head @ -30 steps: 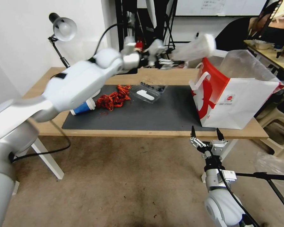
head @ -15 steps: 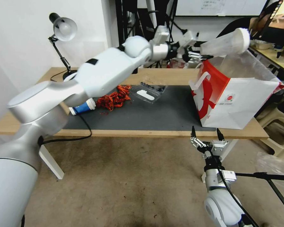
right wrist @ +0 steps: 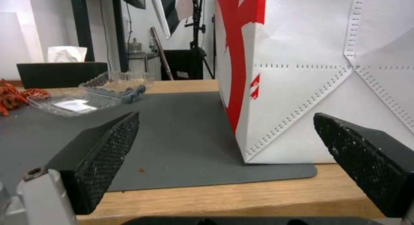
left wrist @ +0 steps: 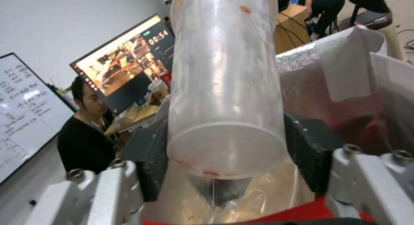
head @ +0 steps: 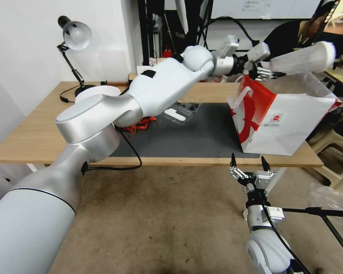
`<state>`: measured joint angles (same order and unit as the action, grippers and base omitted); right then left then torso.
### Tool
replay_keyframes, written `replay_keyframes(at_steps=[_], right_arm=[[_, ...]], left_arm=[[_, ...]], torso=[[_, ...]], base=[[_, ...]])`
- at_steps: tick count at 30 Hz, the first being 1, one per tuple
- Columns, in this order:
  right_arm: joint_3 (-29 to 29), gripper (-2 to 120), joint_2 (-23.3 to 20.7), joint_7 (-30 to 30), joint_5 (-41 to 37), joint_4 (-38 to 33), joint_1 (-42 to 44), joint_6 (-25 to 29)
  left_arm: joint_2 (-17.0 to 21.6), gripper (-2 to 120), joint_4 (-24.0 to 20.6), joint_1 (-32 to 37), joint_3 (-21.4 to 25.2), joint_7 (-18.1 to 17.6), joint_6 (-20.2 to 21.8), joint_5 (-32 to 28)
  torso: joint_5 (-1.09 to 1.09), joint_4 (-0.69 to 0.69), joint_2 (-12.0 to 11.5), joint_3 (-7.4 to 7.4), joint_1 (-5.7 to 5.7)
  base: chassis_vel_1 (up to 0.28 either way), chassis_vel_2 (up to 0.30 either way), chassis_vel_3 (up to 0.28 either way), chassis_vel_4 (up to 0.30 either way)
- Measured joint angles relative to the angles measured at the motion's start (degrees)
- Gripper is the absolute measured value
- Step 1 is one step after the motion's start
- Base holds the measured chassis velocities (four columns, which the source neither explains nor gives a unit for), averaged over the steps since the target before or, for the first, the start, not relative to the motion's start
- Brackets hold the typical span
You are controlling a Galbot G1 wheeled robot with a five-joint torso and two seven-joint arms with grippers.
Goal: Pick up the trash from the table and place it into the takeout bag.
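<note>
Swung farther out since 0.5 s ago, the left gripper [head: 263,70] now holds the white-lidded clear plastic cup [head: 303,60] sideways above the open mouth of the white paper takeout bag with red side panels [head: 289,121], pads clamped on the cup's base. At the front edge of the long light wooden table [head: 34,133], the right gripper [head: 247,161] stays parked near the bag, fingers spread apart.
</note>
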<state>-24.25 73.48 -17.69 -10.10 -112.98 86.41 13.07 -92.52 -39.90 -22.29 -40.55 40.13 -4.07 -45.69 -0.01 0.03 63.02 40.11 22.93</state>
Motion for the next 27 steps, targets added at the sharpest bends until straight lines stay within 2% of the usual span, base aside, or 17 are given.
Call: replay_keyframes(at_steps=[2, 4, 5, 8, 11, 15, 18, 19, 21, 22, 23, 26, 27], right_arm=[[-0.03, 100, 0.00, 0.01, -0.02, 0.05, 0.00, 0.03], [-0.06, 100, -0.01, 0.01, -0.07, 0.18, -0.01, 0.11], [-0.06, 100, -0.01, 0.01, -0.07, 0.18, -0.01, 0.11], [-0.06, 100, 0.01, 0.01, -0.12, 0.24, -0.12, 0.13], [-0.07, 100, 0.02, 0.01, -0.14, 0.25, -0.11, 0.13], [-0.27, 100, 0.00, 0.01, -0.14, 0.22, 0.14, 0.15], [-0.57, 100, -0.01, 0.01, -0.15, -0.02, 0.46, 0.20], [-0.57, 100, -0.02, 0.01, -0.15, -0.08, 0.46, 0.21], [-0.59, 100, -0.02, 0.00, -0.15, -0.08, 0.46, 0.21], [-0.61, 100, -0.02, -0.02, -0.15, -0.16, 0.46, 0.21], [-0.61, 100, -0.02, -0.02, -0.15, -0.16, 0.46, 0.21], [-0.63, 100, 0.04, -0.03, -0.12, -0.28, 0.49, 0.19], [-0.63, 100, 0.04, -0.03, -0.12, -0.28, 0.49, 0.19]], left_arm=[[0.02, 66, 0.05, 0.09, 0.06, 0.02, 0.00, 0.06], [0.06, 75, -0.07, 0.38, 0.19, 0.04, -0.01, 0.04], [0.06, 75, -0.07, 0.38, 0.19, 0.04, -0.01, 0.04], [0.16, 91, -0.59, 0.72, 0.23, 0.05, -0.01, -0.04], [0.20, 97, -0.97, 0.89, 0.47, -0.03, -0.01, -0.08], [0.24, 100, -1.81, 1.26, 1.83, -0.66, -0.01, -0.39], [0.30, 100, -4.05, 1.82, 3.45, -2.74, 0.26, -2.17], [1.11, 100, -5.85, 2.25, 3.74, -4.30, 0.63, -3.48], [2.29, 100, -6.97, 2.55, 3.80, -5.40, 0.92, -4.47], [4.46, 100, -8.50, 3.17, 4.08, -6.87, 1.40, -5.88], [4.46, 100, -8.50, 3.17, 4.08, -6.87, 1.40, -5.88], [10.15, 100, -12.08, 5.36, 5.52, -10.71, 2.37, -8.57], [10.15, 100, -12.08, 5.36, 5.52, -10.71, 2.37, -8.57]], torso=[[0.00, 0.00, 0.00, 0.00, 0.00], [0.00, -0.03, 0.00, 0.00, -0.02], [0.00, -0.03, 0.00, 0.00, -0.02], [0.00, -0.03, 0.00, 0.00, -0.01], [0.01, -0.03, 0.00, 0.00, -0.01], [0.01, -0.03, 0.00, 0.00, -0.01], [0.00, -0.03, 0.00, 0.00, -0.01], [0.02, -0.10, 0.00, -0.01, -0.01], [0.03, -0.11, 0.00, -0.01, -0.02], [0.02, -0.07, 0.01, -0.01, -0.02], [0.02, -0.07, 0.01, -0.01, -0.02], [-0.01, 0.00, 0.00, 0.00, -0.01], [-0.01, 0.00, 0.00, 0.00, -0.01]], base=[[0.000, 0.000, 0.000, 0.000], [0.000, 0.000, 0.000, 0.000], [0.000, 0.000, 0.000, 0.000], [0.000, 0.000, 0.000, 0.000], [0.000, 0.000, 0.000, 0.000], [0.000, 0.000, 0.000, 0.000], [0.000, 0.000, 0.000, 0.000], [0.000, 0.000, 0.000, 0.000], [0.000, 0.000, 0.000, 0.000], [0.000, 0.000, 0.000, 0.000], [0.000, 0.000, 0.000, 0.000], [0.000, 0.000, 0.000, 0.000], [0.000, 0.000, 0.000, 0.000]])
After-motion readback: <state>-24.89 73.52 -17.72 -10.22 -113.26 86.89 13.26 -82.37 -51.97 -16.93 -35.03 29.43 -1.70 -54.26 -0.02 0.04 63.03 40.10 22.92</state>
